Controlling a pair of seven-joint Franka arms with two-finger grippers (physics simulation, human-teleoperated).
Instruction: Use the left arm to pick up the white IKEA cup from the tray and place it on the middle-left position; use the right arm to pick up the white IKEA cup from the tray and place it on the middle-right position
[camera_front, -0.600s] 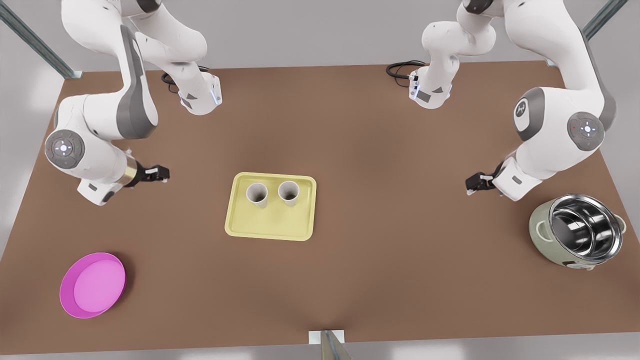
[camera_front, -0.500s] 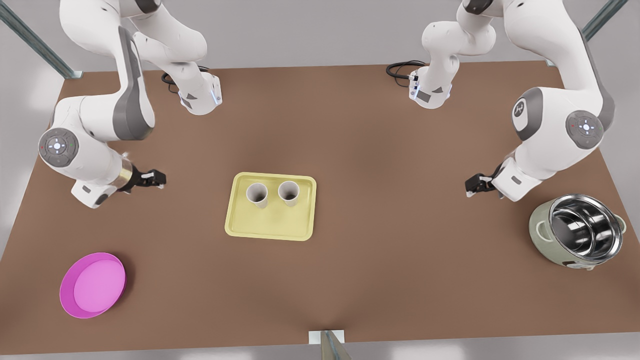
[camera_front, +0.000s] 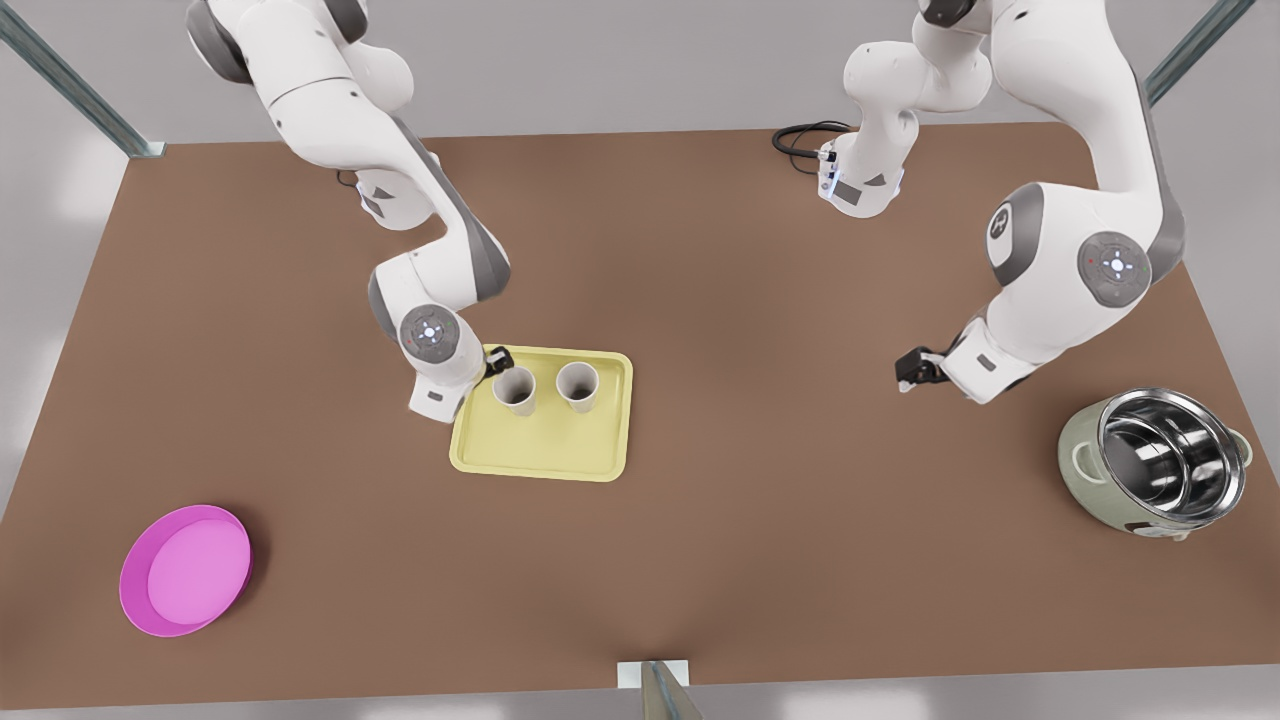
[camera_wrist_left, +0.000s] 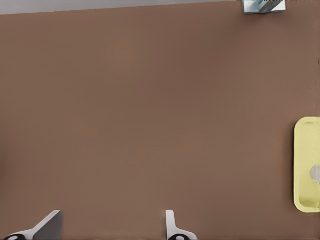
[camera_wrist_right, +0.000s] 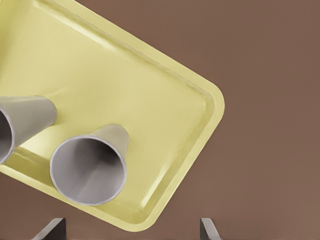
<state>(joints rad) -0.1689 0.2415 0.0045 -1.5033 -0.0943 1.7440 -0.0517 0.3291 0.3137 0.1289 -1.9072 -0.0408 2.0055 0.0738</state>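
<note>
Two white cups (camera_front: 514, 388) (camera_front: 577, 385) stand upright side by side on the far half of the pale-yellow tray (camera_front: 545, 445) at mid-table. My right gripper (camera_front: 497, 360), on the front view's left, hovers at the tray's far-left corner beside the nearer cup. Its wrist view shows the tray (camera_wrist_right: 150, 100) and both cups (camera_wrist_right: 90, 170) (camera_wrist_right: 20, 125) ahead of the open right gripper (camera_wrist_right: 130, 230), which holds nothing. My left gripper (camera_front: 908, 372) hangs over bare table on the front view's right, open (camera_wrist_left: 110, 227), with the tray (camera_wrist_left: 306, 165) far off.
A round magenta dish (camera_front: 185, 568) lies near the front-left corner. A green cooker with a steel pot (camera_front: 1155, 465) stands at the right. Black cables (camera_front: 800, 135) lie at the arm bases. A metal bracket (camera_front: 655, 685) juts at the front edge.
My right arm has swung from the table's left side in to the tray's corner beside a cup. My left gripper has drifted slightly toward the tray.
</note>
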